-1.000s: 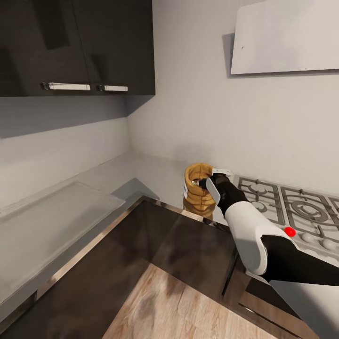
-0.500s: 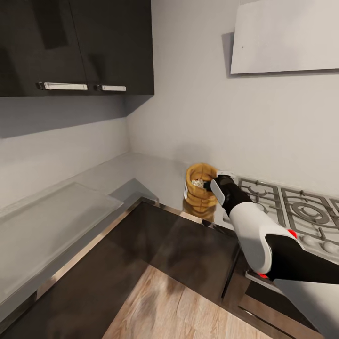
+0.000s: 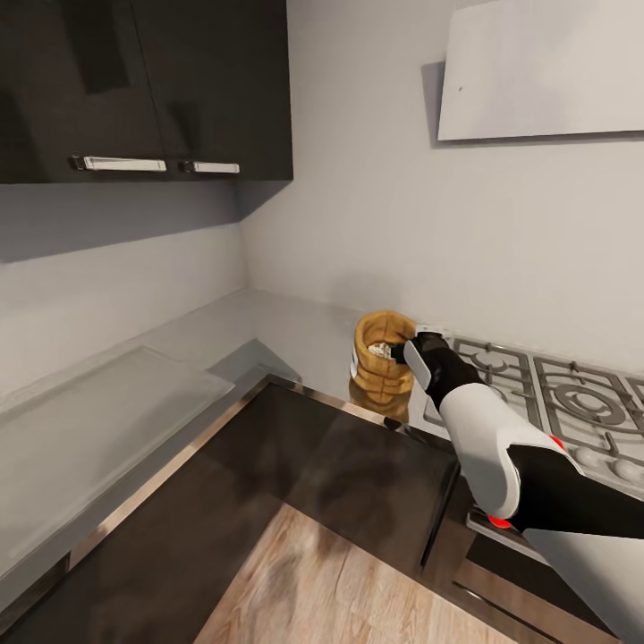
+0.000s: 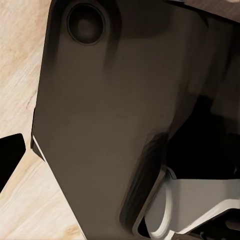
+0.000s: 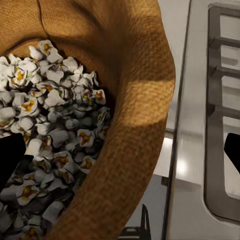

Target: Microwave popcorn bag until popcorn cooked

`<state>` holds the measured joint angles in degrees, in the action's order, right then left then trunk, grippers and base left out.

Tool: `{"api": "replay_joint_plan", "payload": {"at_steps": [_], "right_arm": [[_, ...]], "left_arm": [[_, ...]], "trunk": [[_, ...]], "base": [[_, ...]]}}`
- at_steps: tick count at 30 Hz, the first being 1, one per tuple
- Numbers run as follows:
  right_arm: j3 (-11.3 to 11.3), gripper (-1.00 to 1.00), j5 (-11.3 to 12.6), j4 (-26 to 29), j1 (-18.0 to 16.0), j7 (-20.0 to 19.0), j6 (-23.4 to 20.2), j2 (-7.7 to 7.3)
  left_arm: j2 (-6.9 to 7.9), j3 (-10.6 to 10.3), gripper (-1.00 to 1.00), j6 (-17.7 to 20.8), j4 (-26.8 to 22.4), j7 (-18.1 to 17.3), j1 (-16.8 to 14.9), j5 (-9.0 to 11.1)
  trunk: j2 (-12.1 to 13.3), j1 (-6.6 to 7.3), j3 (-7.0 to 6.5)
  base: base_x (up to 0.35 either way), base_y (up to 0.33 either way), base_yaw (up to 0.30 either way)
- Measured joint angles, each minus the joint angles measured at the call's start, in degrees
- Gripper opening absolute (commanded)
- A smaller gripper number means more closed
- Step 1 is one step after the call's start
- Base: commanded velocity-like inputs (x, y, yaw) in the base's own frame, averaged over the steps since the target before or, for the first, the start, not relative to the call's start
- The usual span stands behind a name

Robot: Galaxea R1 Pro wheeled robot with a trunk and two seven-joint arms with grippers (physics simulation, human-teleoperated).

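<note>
The golden-tan popcorn bag (image 3: 380, 367) stands on the grey countertop (image 3: 295, 326) at its front edge, right beside the stove. Its open mouth shows pale popcorn (image 3: 380, 347). My right gripper (image 3: 404, 347) is open at the bag's rim. In the right wrist view the bag (image 5: 135, 100) wall runs between the fingers of my right gripper (image 5: 125, 155). One dark fingertip (image 5: 10, 157) hangs over the popcorn (image 5: 55, 100) inside, the other outside over the stove. My left gripper (image 4: 120, 155) hangs low over the floor, one fingertip (image 4: 10, 155) at the picture's edge. The microwave is out of view.
A gas stove (image 3: 555, 394) with metal grates adjoins the bag on the right, under a white hood (image 3: 546, 72). Dark wall cabinets (image 3: 143, 89) hang over the counter's corner. A pale translucent board (image 3: 98, 420) lies on the left run. Dark cabinet fronts (image 3: 358, 474) and wood floor (image 3: 340, 581) lie below.
My right gripper has shifted slightly right and its forearm has rolled, the red light now underneath. The bag has tipped a little, so popcorn shows in its mouth.
</note>
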<state>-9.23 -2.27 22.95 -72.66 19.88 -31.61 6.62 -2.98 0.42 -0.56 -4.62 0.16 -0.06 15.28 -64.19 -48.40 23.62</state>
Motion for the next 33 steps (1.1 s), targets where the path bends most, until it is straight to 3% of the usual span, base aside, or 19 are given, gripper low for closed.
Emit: {"api": "replay_joint_plan", "payload": {"at_steps": [15, 18, 23, 33], "right_arm": [[-0.01, -1.00, -0.46, 1.09, -0.01, 0.18, -1.97, 0.66], [-0.01, -1.00, -0.16, 3.52, 0.00, 0.42, -5.58, 1.24], [-0.02, -1.00, -0.13, 12.32, 0.01, 3.34, -13.86, 2.76], [0.02, -1.00, -0.05, 18.67, 0.02, 3.68, -23.71, 2.89]], "left_arm": [[0.00, 0.00, 1.00, 0.00, 0.00, 0.00, 0.00, 0.00], [0.00, 0.00, 1.00, -0.02, 0.00, 0.00, -0.01, 0.00], [0.00, 0.00, 1.00, -0.03, 0.00, 0.02, -0.01, 0.00], [0.00, 0.00, 1.00, -0.03, 0.00, 0.01, 0.00, 0.00]], "trunk": [[0.00, 0.00, 0.00], [0.00, 0.00, 0.00], [0.00, 0.00, 0.00], [0.00, 0.00, 0.00]], "base": [[0.000, 0.000, 0.000], [0.000, 0.000, 0.000], [0.000, 0.000, 0.000], [0.000, 0.000, 0.000]]}}
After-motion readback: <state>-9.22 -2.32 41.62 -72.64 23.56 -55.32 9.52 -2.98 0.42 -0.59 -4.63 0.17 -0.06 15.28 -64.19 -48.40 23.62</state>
